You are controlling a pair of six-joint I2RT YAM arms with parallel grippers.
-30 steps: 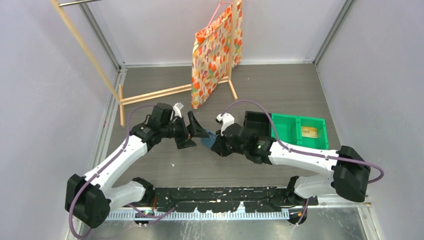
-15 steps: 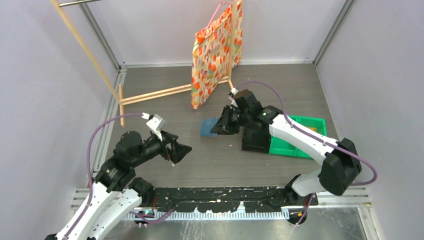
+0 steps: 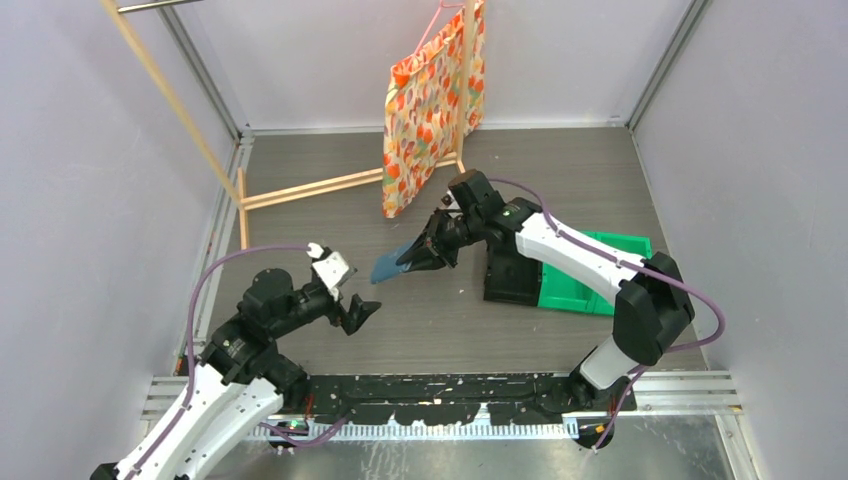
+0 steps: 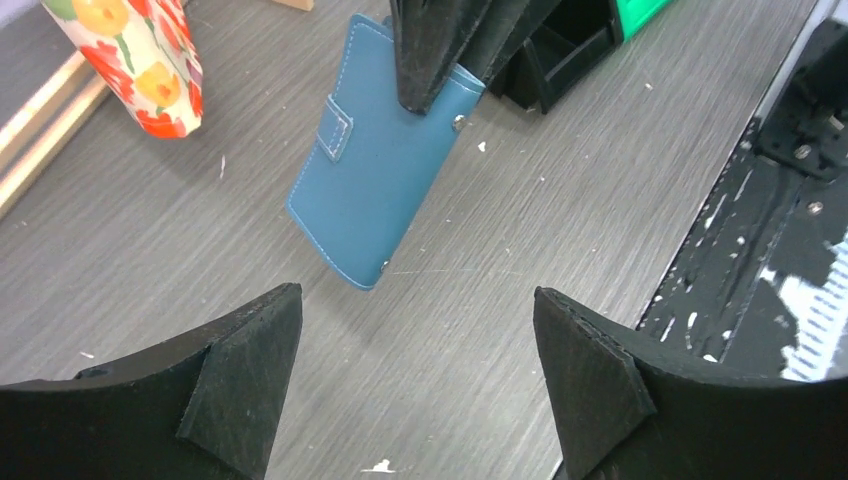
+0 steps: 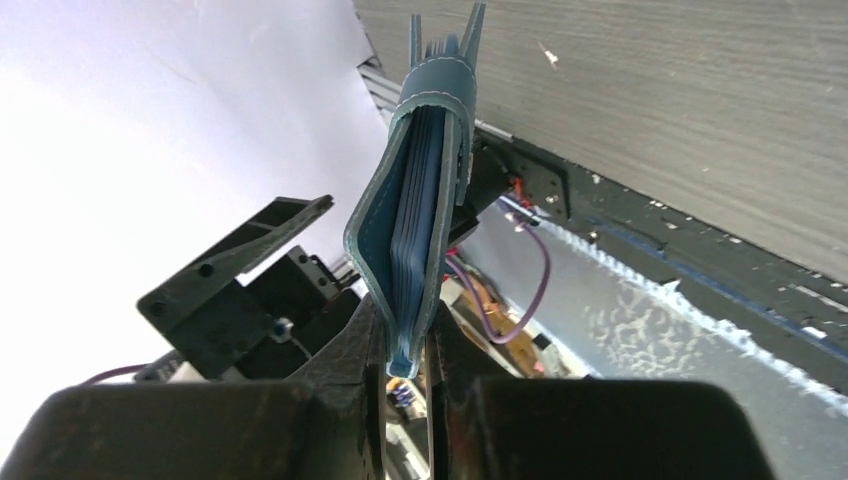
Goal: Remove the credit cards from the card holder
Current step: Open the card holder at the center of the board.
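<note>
The right gripper [image 3: 422, 252] is clenched on one short edge of the small teal-blue folding card holder [image 3: 390, 265] and holds it in the air above the grey wood-pattern table [image 3: 560, 170], near the middle of the top view. In the right wrist view the card holder [image 5: 415, 200] stands on its edge between the two black fingers of the right gripper [image 5: 405, 350]. It is folded, a strap goes over its far end, and a stack of pale blue leaves shows at its side. Whether cards sit in those leaves, I cannot tell.

The left gripper [image 3: 358, 312] is lower left of the card holder and well apart from it, with its jaws wide and nothing between them. Its own camera looks between the two fingers at the blue cover [image 4: 385, 190], which hangs tilted, and the right gripper [image 4: 430, 70] pinches the cover's upper edge.

Further to the right are a black plastic bin [image 3: 510, 275] and a green plastic bin [image 3: 590, 290], partly hidden under the right arm. At the top, an orange patterned cloth hangs on a wooden rack [image 3: 300, 190].

No credit card lies in the open in any view. In my judgement the task is at its beginning: the card holder is lifted and presented. It is left to open it, to pull each card out, and to put them down.
</note>
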